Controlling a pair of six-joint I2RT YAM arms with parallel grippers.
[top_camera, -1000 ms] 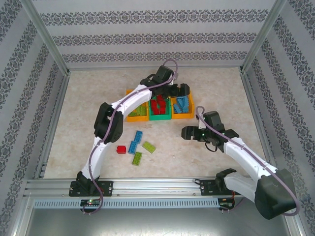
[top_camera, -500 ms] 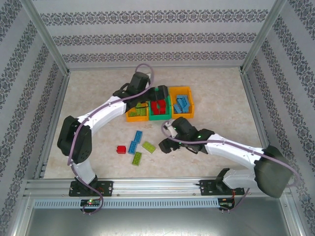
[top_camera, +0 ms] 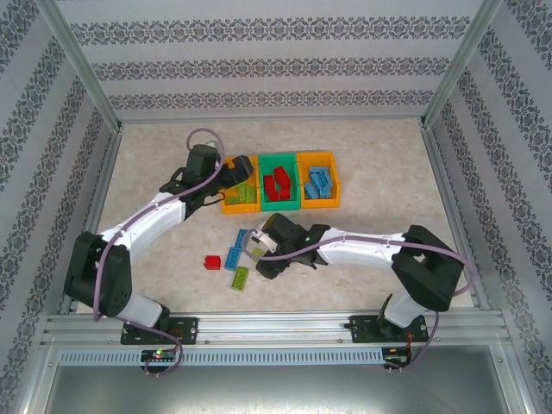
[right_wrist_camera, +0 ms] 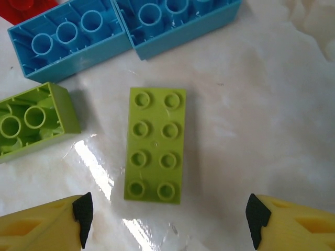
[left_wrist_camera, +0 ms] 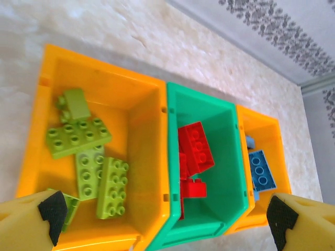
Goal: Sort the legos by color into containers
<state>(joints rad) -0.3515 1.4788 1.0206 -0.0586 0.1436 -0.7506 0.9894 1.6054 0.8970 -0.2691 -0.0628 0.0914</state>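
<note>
Top view, centre of frame: three bins joined in a row. They are the left orange bin (top_camera: 240, 208), the green bin (top_camera: 280, 206) and the right orange bin (top_camera: 319, 203).

The left gripper (top_camera: 241, 166) hangs over the upper part of the left orange bin. In the left wrist view its yellow fingers (left_wrist_camera: 26, 222) sit in the two bottom corners. The jaws are spread wide with nothing held between them. Below them:
- the left orange bin holds lime green bricks (left_wrist_camera: 78, 137)
- the green bin holds red bricks (left_wrist_camera: 196, 149)
- the right orange bin holds blue bricks (left_wrist_camera: 260, 170), partly cut off by the bin wall

The right gripper (top_camera: 258, 247) is low over the loose legos on the table (top_camera: 388, 172), below the bins and left of centre. Its jaws are parted too and grip nothing.

Right wrist view:
- A studs-up lime brick (right_wrist_camera: 156, 144) lies flat on the table mid-frame, just above the gap between the two fingertips and touching neither.
- To its left, a second lime brick (right_wrist_camera: 31, 121) lies hollow side up.
- Along the top edge, two upturned blue bricks (right_wrist_camera: 73, 36) lie side by side.
- A sliver of a red brick (right_wrist_camera: 21, 4) shows in the upper left corner.

In the top view this red brick is the leftmost of the loose pieces.
</note>
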